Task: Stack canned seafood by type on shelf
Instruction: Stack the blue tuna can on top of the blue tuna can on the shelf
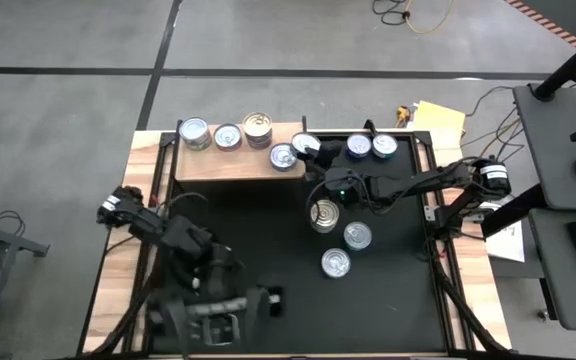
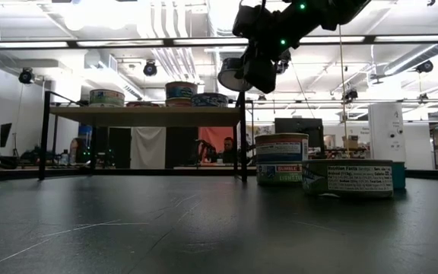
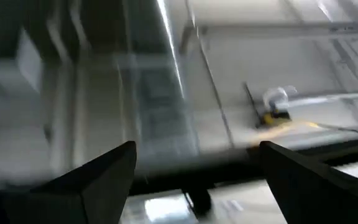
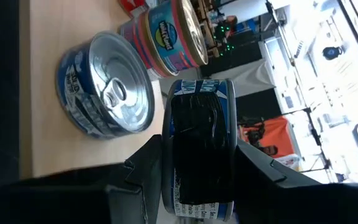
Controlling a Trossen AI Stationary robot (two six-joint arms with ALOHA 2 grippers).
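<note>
- High view: the right gripper [image 1: 311,152] hangs at the right end of the shelf [image 1: 208,163], clamped on a blue-label can [image 1: 305,146]. 4 tins sit on the shelf top: 1 [image 1: 195,133] at the left end, a silver one [image 1: 228,136], a gold-topped stack [image 1: 257,128] and a silver-topped can [image 1: 284,156] close to the carried one. 2 more [image 1: 358,146] stand to the right of the shelf, at the table's far edge, and 3 [image 1: 335,263] wait on the black table. The left gripper [image 1: 223,325] is moving fast near the near edge, well apart.
- Low view: the carried can [image 2: 233,74] rides tilted, above shelf height, right over the end post [image 2: 242,137]. Judged risk: lowered here, it could catch the edge or slide off.
- Left wrist view: its 2 fingers [image 3: 98,177] stand wide apart with nothing between them.
- Right wrist view: the jaws pinch the can [image 4: 199,146] across its sides. The silver-topped can [image 4: 107,93] lies just beside it, so a sideways drift could knock it. Free wood shows around that tin, with more room toward the shelf's middle.
</note>
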